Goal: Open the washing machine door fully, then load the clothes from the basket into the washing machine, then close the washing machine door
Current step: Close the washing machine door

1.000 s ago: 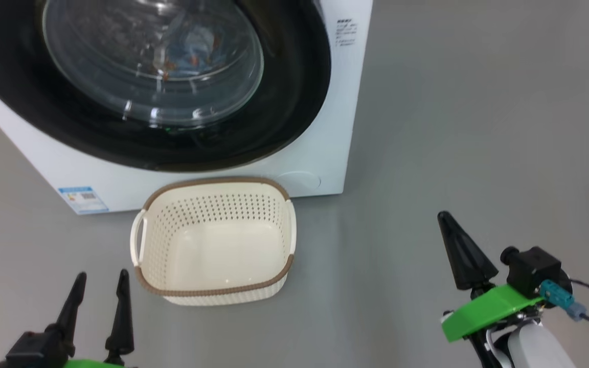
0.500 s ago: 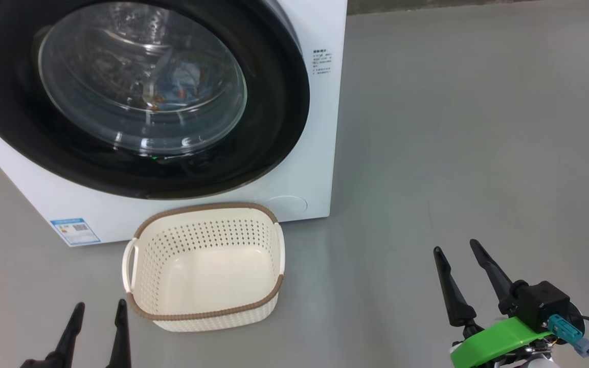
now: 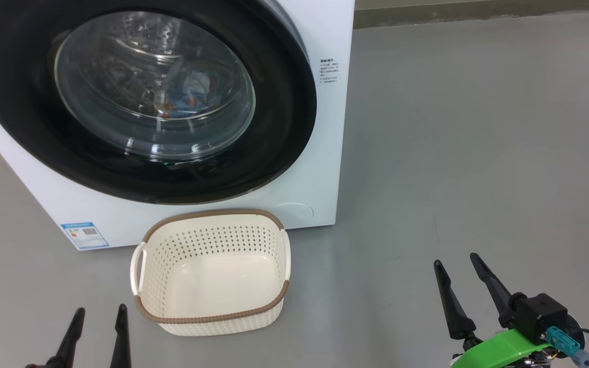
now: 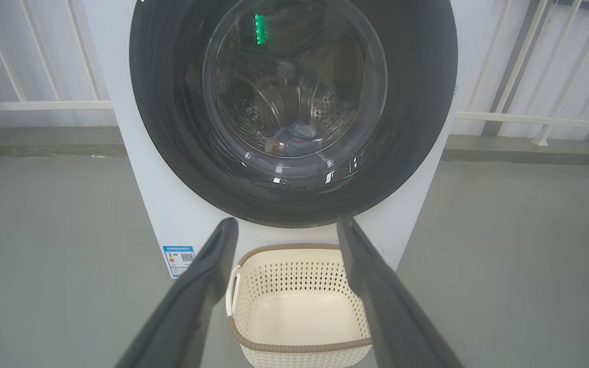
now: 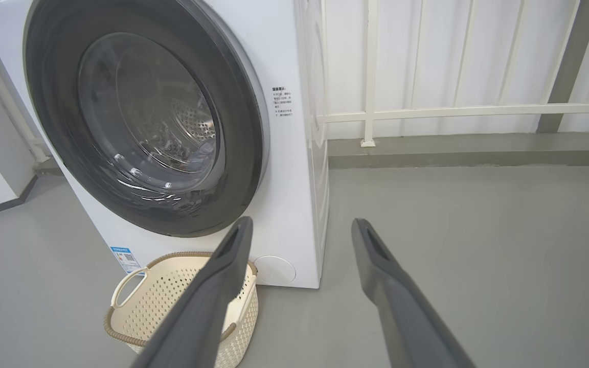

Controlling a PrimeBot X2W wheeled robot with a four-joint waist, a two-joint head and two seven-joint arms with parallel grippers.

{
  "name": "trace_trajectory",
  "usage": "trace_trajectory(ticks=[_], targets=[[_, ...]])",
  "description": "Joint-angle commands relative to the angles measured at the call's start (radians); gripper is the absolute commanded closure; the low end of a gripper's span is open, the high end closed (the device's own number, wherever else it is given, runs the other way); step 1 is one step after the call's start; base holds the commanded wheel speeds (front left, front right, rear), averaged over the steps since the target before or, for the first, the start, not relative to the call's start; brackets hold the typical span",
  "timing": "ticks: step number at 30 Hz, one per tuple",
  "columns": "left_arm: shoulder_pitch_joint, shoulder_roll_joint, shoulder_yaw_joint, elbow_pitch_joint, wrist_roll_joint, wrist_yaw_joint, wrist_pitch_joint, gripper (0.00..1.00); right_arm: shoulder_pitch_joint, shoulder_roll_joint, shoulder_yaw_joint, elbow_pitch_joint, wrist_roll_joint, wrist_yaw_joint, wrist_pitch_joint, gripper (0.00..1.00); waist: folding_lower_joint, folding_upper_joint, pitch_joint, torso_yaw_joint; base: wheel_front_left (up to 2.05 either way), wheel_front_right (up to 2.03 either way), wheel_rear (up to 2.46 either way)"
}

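Observed: washing machine door [image 3: 143,99] shut, clothes [image 3: 192,87] behind its glass. The basket [image 3: 212,214] sits on floor [image 3: 453,153] just before washing machine [image 3: 325,153] front. The left hand [image 3: 100,309] and right hand [image 3: 455,259] are both released, fingers apart.

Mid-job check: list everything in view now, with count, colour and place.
washing machine: one, white, on the floor.
washing machine door: one, glossy black, clear window, shut.
clothes: small bundle, blue with orange, inside behind the window.
basket: one, cream, brown rim, floor before the machine.
label sticker: one, blue, machine's lower left corner.
railing: one, white, behind the machine.
left gripper: one, dark, open, lower left.
right gripper: one, dark, open, lower right.
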Motion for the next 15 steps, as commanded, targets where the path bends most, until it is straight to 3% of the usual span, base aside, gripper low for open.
trace_trajectory(ticks=[1, 15], targets=[[-0.008, 0.006, 0.032, -0.023, 0.014, 0.007, -0.006, 0.00, -0.010, 0.003, 0.026, -0.023, -0.010, 0.000, -0.005, 0.00, 0.0000, 0.0000, 0.002, 0.005, 0.00, 0.00, 0.00], [-0.005, 0.006, 0.028, -0.019, 0.013, 0.007, -0.006, 0.00, -0.014, 0.006, 0.032, -0.019, -0.012, 0.000, -0.005, 0.00, 0.0000, 0.0000, 0.002, 0.023, 0.00, 0.00, 0.00]])
